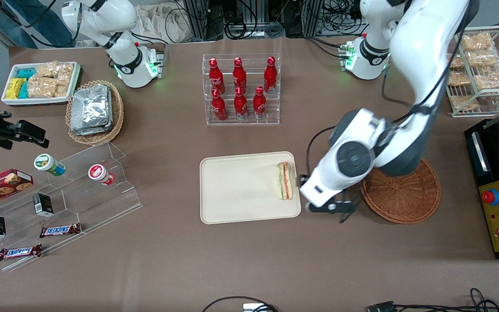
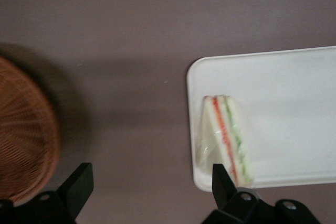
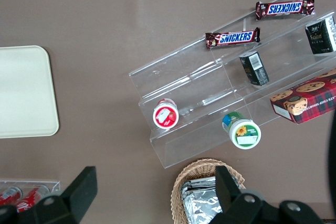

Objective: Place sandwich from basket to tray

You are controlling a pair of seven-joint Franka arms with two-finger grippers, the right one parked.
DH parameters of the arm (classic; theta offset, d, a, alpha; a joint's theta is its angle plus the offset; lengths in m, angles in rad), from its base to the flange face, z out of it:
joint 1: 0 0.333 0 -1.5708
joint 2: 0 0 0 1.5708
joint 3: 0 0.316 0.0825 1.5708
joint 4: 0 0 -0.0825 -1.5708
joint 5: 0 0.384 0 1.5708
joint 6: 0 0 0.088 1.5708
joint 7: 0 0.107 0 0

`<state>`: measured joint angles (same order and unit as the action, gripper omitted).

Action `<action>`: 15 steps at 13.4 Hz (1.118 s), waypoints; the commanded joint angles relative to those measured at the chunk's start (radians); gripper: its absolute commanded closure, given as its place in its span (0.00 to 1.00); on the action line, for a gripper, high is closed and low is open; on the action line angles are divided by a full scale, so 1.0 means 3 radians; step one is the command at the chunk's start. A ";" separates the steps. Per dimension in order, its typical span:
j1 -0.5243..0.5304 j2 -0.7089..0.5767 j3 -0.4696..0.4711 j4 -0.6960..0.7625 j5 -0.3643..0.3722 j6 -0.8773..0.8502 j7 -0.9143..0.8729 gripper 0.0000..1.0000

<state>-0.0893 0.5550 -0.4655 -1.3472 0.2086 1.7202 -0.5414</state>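
On the flat cream plastic tray (image 1: pixel 241 190), at its rim nearest the round reddish-brown wicker basket (image 1: pixel 405 197), lies the triangular wedge sandwich (image 1: pixel 285 180); the placing looks done; the gripper (image 1: pixel 329 207) hovers over bare table between tray and basket, fingers apart and empty; only withdrawal seems left

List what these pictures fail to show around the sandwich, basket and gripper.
- Basket: front view, the arm covers part of its rim; wrist view, cut off by the edge.
- Gripper, open, between tray and basket: fingertips in shadow in front view.
- Sandwich: its underside, and the filling's make-up, too small.
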 commanded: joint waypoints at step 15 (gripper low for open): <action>0.1228 -0.1180 0.0008 -0.0014 -0.0230 -0.1372 0.1401 0.00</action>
<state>0.2660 0.2280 -0.4574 -1.3222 0.1614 1.3265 -0.1343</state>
